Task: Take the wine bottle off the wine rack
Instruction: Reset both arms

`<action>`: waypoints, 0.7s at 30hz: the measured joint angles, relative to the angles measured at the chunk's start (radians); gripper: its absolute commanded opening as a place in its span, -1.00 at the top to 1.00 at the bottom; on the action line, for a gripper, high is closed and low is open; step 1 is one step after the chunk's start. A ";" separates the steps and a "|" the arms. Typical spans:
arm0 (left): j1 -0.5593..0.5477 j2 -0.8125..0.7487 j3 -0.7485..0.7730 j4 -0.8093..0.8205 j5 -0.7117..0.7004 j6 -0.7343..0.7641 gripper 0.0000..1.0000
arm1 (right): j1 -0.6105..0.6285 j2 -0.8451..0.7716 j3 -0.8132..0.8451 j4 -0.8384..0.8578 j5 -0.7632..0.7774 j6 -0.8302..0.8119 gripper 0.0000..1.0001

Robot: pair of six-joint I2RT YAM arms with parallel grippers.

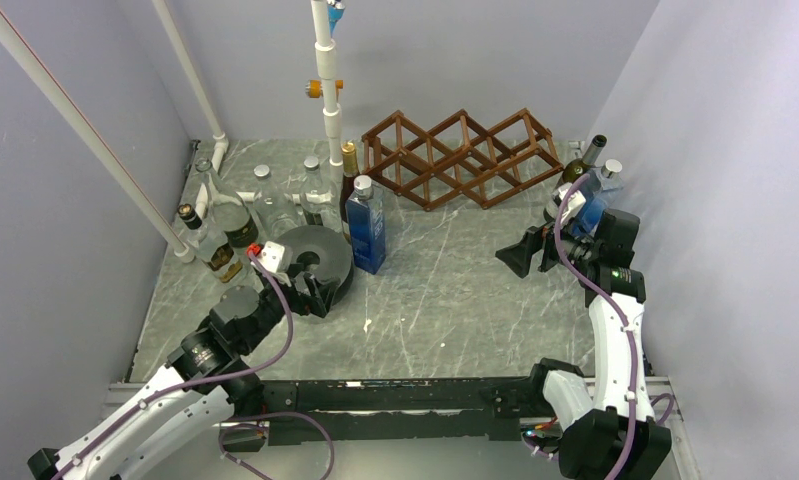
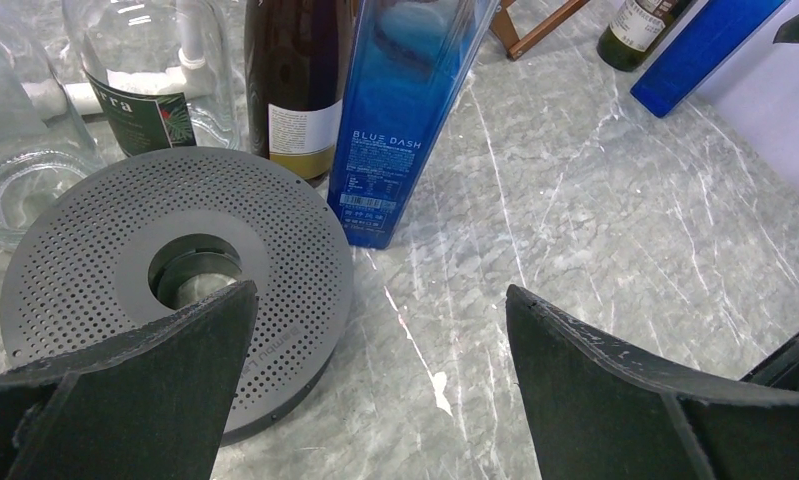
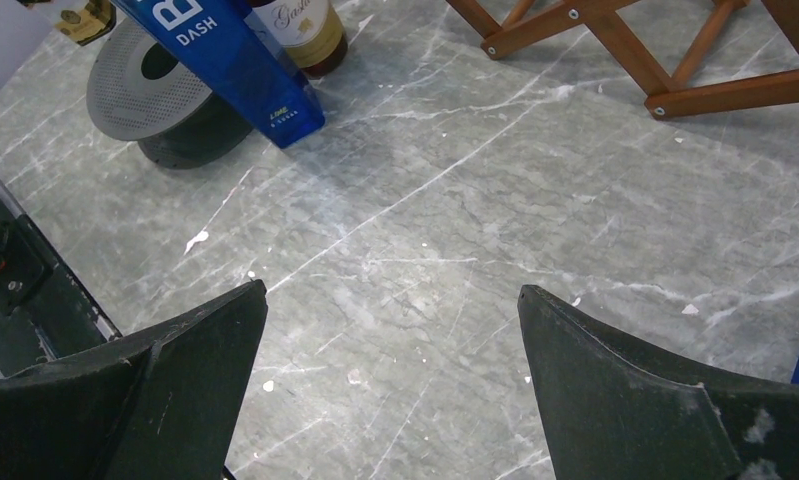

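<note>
The brown lattice wine rack (image 1: pixel 462 155) stands at the back of the marble table (image 1: pixel 445 300), and the cells I can see hold nothing. Its lower bars (image 3: pixel 615 40) show in the right wrist view. A dark wine bottle (image 1: pixel 349 185) with a gold top stands upright left of the rack; its label (image 2: pixel 295 120) faces the left wrist camera. My left gripper (image 2: pixel 380 290) is open over bare table beside a grey perforated spool (image 2: pixel 175 260). My right gripper (image 3: pixel 391 288) is open above the table, right of centre and short of the rack.
A tall blue bottle (image 1: pixel 366 230) stands by the wine bottle. Several clear glass bottles (image 1: pixel 265 200) crowd the back left. A green bottle (image 1: pixel 580 165) and a blue one (image 1: pixel 595 195) stand by the right wall. A white pipe (image 1: pixel 327 80) rises behind.
</note>
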State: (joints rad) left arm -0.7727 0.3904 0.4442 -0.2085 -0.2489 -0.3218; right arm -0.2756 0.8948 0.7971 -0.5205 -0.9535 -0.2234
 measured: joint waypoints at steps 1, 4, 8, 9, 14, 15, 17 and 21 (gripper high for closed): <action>0.000 -0.001 0.000 0.000 0.001 -0.002 -0.99 | 0.000 0.000 0.000 0.000 0.002 0.000 -1.00; 0.000 -0.001 0.000 0.000 0.001 -0.006 -0.99 | 0.000 0.000 0.000 0.000 0.003 0.000 -1.00; 0.000 -0.001 0.000 0.000 0.002 -0.006 -0.99 | -0.001 0.000 0.000 0.000 0.003 0.000 -1.00; 0.000 -0.001 0.000 0.000 0.002 -0.006 -0.99 | -0.001 0.000 0.000 0.000 0.003 0.000 -1.00; 0.000 -0.001 -0.001 0.000 0.006 -0.007 -0.99 | -0.001 0.000 0.000 0.000 0.003 0.000 -1.00; 0.000 -0.001 -0.001 0.000 0.008 -0.008 -0.99 | -0.001 0.000 0.000 0.000 0.003 0.000 -1.00; 0.000 -0.001 -0.001 0.000 0.008 -0.009 -0.99 | -0.001 0.000 0.000 0.000 0.004 0.000 -1.00; 0.000 -0.001 -0.001 0.000 0.008 -0.010 -0.99 | -0.001 0.000 0.000 0.000 0.006 0.000 -1.00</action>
State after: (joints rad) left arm -0.7727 0.3897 0.4431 -0.2085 -0.2413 -0.3313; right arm -0.2764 0.8944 0.7971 -0.5205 -0.9470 -0.2237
